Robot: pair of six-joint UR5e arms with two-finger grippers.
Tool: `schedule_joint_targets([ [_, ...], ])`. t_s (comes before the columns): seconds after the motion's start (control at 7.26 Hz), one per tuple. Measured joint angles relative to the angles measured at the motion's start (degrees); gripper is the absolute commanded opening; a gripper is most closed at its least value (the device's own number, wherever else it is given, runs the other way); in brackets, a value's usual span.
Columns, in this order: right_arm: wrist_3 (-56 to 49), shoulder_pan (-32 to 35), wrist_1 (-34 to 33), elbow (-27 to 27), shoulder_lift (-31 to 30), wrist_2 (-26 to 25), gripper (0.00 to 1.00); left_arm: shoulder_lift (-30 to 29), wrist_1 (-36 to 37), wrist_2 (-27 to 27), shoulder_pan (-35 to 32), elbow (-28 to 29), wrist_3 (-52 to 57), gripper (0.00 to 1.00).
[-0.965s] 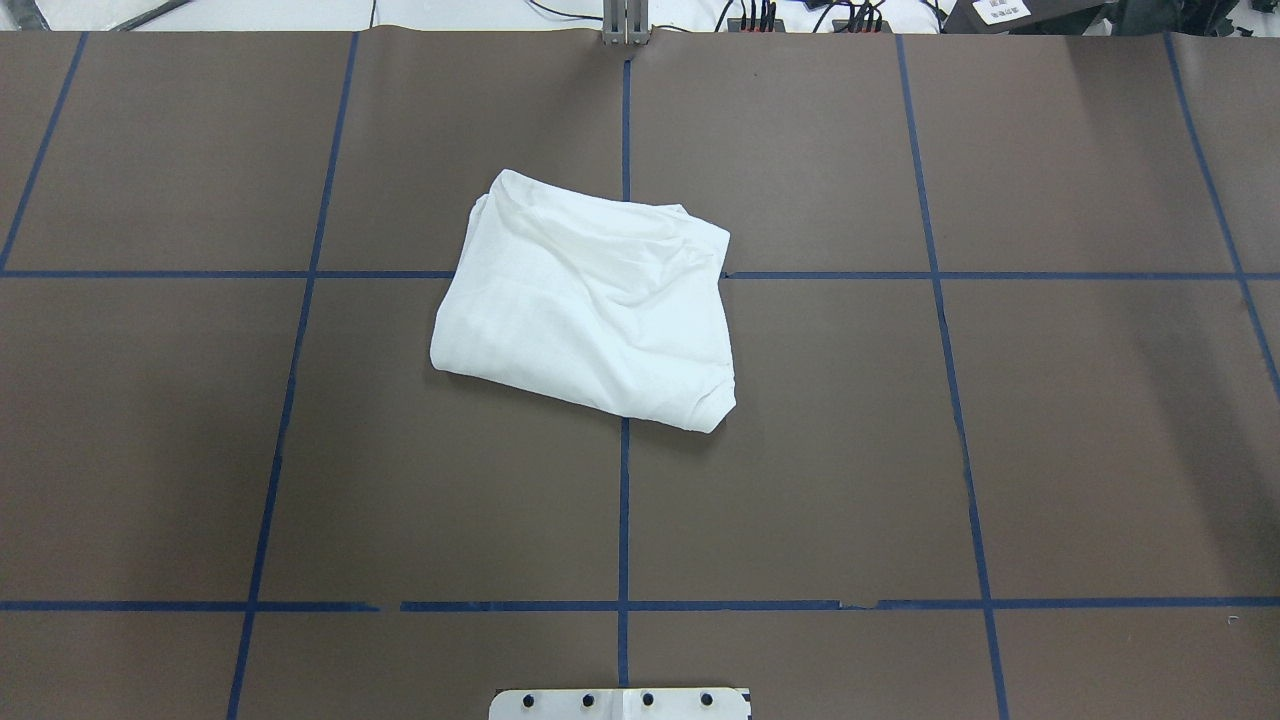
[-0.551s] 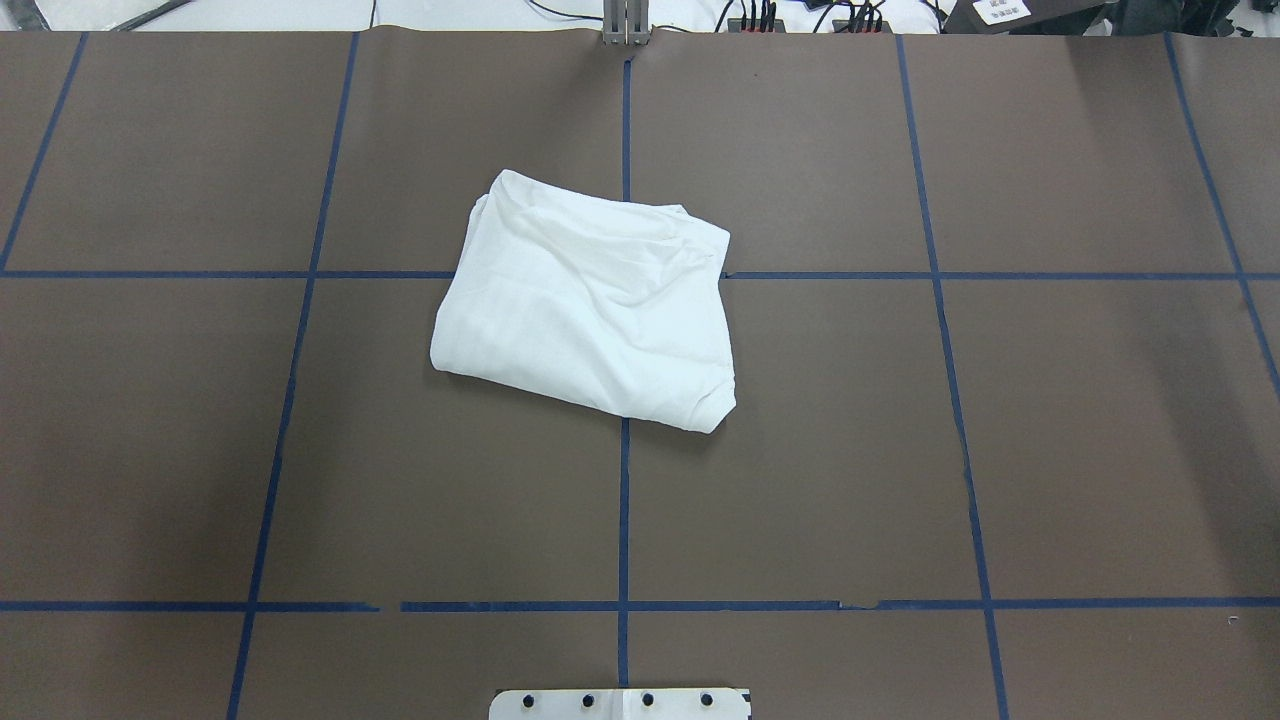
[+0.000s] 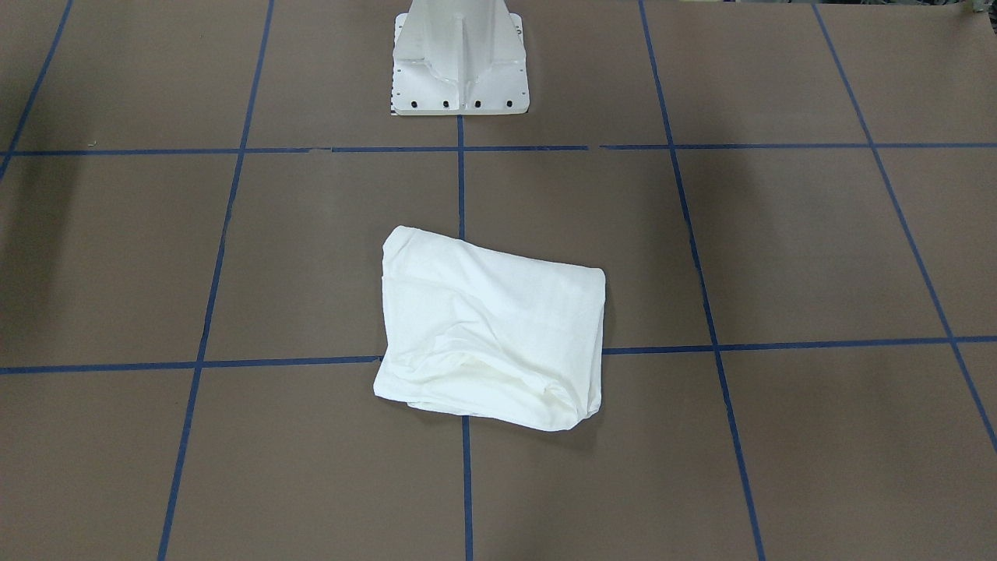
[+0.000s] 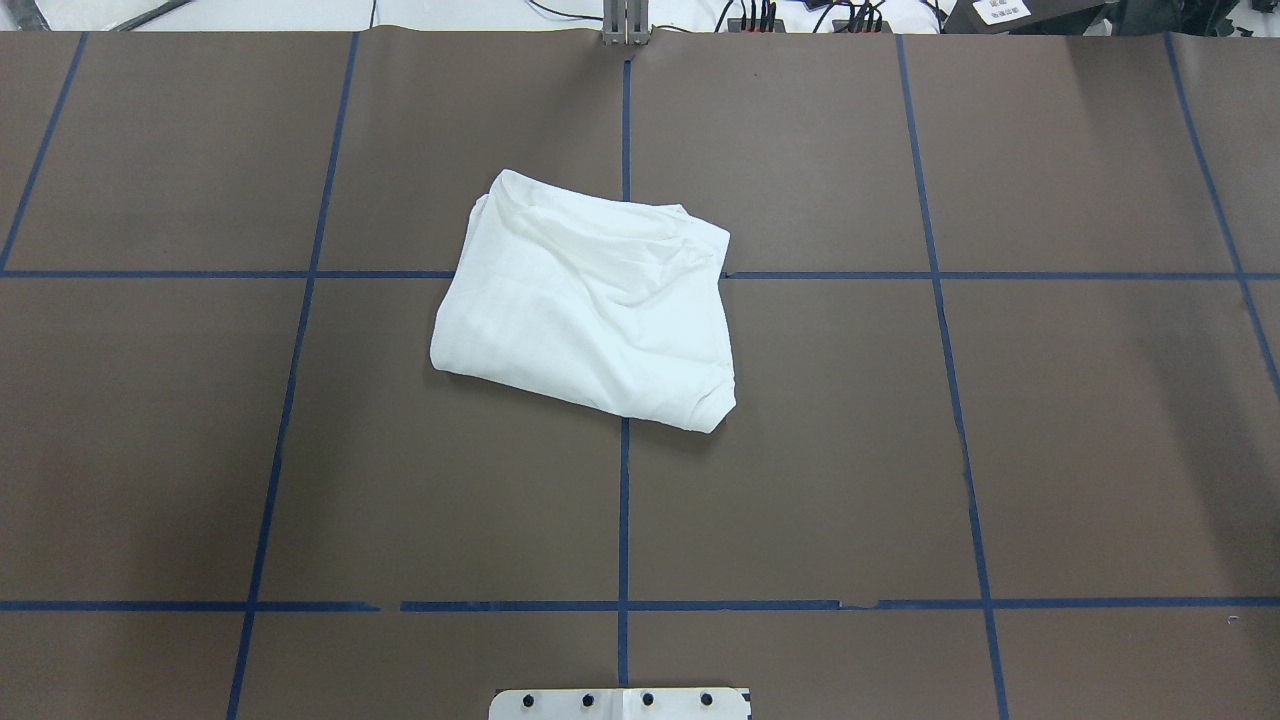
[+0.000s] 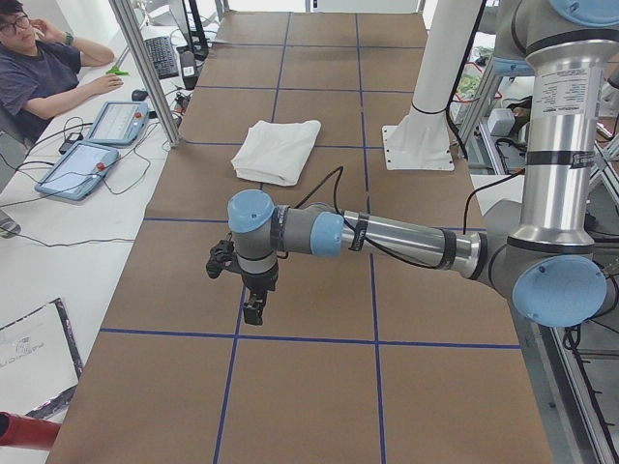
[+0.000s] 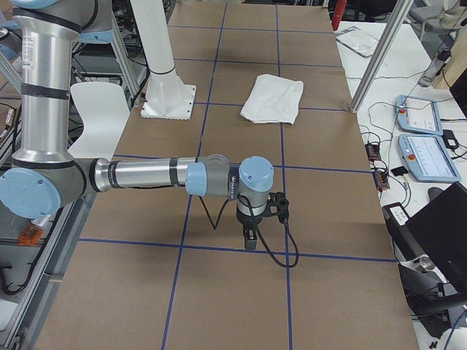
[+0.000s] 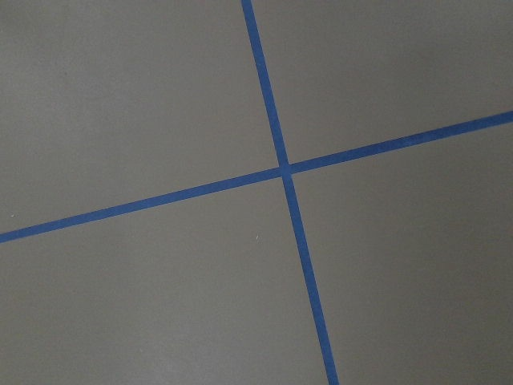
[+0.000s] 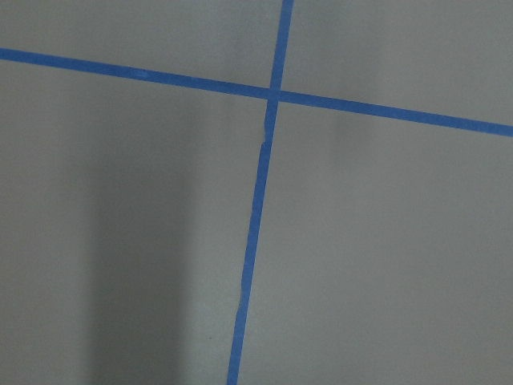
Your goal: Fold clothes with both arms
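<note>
**Folded shirt mid-table, both arms parked wide**

Centre frame in the left side view, the left gripper (image 5: 249,290) hangs pointing down over the brown table (image 5: 319,387). The right gripper (image 6: 250,235) does likewise in the right side view. Whether either is released or clenched cannot be told. Farther back, upper centre, the white T-shirt (image 4: 585,300) lies folded across 2 crossing blue tape lines (image 4: 624,500).

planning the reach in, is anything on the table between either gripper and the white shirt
Nothing visible does. The shirt lies alone in the middle of the table. The left gripper and the right gripper hang over bare parts of it at opposite ends, and only flat blue tape lines run between them and the shirt.
</note>
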Motion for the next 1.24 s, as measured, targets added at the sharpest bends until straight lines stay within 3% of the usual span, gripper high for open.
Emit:
schedule_joint_targets([
  [1.24, 0.2, -0.1, 0.0, -0.3, 0.2, -0.1, 1.0, 0.8, -0.3, -0.7, 0.2, -0.9, 0.0, 1.0],
])
